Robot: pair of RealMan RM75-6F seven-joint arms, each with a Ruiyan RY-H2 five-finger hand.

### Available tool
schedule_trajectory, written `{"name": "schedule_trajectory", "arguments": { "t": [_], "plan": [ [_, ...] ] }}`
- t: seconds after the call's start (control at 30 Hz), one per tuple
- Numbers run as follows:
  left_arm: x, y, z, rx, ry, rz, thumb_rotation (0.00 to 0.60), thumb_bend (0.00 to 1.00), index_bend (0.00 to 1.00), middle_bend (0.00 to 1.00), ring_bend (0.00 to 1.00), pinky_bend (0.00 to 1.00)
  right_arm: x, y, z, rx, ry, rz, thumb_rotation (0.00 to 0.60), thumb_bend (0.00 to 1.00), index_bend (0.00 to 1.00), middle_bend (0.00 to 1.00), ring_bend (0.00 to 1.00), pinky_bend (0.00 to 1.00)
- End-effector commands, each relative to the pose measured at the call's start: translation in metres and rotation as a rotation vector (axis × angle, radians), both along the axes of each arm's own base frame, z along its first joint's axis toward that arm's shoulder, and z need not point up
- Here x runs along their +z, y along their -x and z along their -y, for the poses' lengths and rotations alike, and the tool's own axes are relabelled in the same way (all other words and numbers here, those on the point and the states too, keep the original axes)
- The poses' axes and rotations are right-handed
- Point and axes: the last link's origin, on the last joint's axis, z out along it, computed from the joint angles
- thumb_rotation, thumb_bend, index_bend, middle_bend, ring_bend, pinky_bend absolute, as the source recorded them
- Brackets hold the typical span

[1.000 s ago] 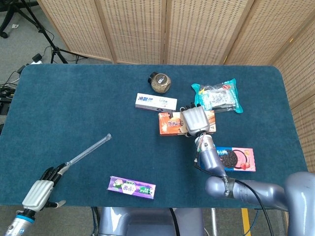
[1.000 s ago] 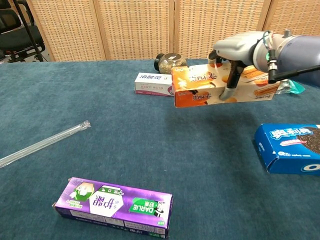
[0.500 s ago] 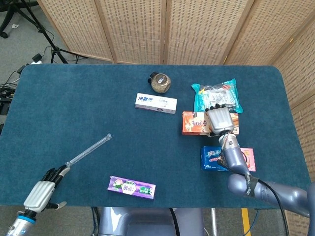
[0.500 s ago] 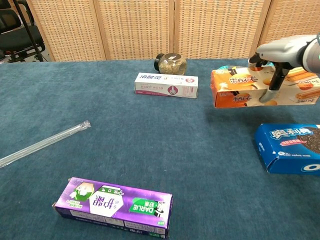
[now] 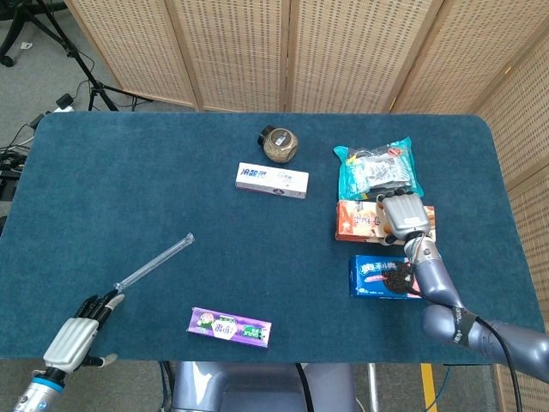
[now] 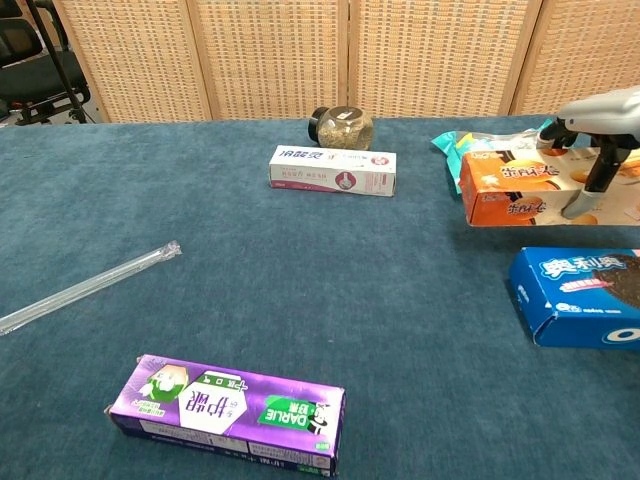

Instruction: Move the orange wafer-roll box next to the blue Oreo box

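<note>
My right hand (image 5: 405, 216) (image 6: 600, 150) grips the orange wafer-roll box (image 5: 362, 221) (image 6: 520, 188) from above and holds it a little above the cloth. The box hangs just beyond the blue Oreo box (image 5: 383, 276) (image 6: 585, 295), which lies flat near the table's front right. In the chest view a small gap shows between the two boxes. My left hand (image 5: 75, 333) rests at the front left corner with its fingers stretched out and nothing in them.
A teal snack bag (image 5: 377, 167) lies right behind the orange box. A white toothpaste box (image 5: 272, 179) and a glass jar (image 5: 279, 144) sit further back. A clear plastic stick (image 5: 153, 262) and a purple box (image 5: 230, 326) lie toward the front left.
My right hand has carried the orange box to the right, from the table's middle to a spot just behind the Oreo box. The left hand has stayed put.
</note>
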Motion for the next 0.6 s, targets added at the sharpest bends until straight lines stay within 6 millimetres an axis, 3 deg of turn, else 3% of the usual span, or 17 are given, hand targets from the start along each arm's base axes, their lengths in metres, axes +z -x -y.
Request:
{"name": "schedule_trajectory", "arguments": {
  "t": [0.03,0.43,0.6],
  "plan": [
    [-0.001,0.0,0.001,-0.001,0.005,-0.003,0.6,0.13,0.0,0.0,0.1,0.0,0.007,0.009,-0.003,-0.008,-0.017,0.01,0.6,0.19,0.45,0.29,0.2,0.27],
    [-0.005,-0.002,0.004,-0.007,0.014,-0.015,0.6,0.13,0.0,0.0,0.1,0.0,0.015,0.041,-0.012,-0.033,-0.062,0.016,0.6,0.19,0.45,0.26,0.17,0.27],
    [-0.008,-0.004,0.005,-0.011,0.022,-0.019,0.6,0.13,0.0,0.0,0.1,0.0,0.015,0.05,-0.014,-0.043,-0.072,0.019,0.6,0.16,0.4,0.11,0.02,0.27]
  ]
}}
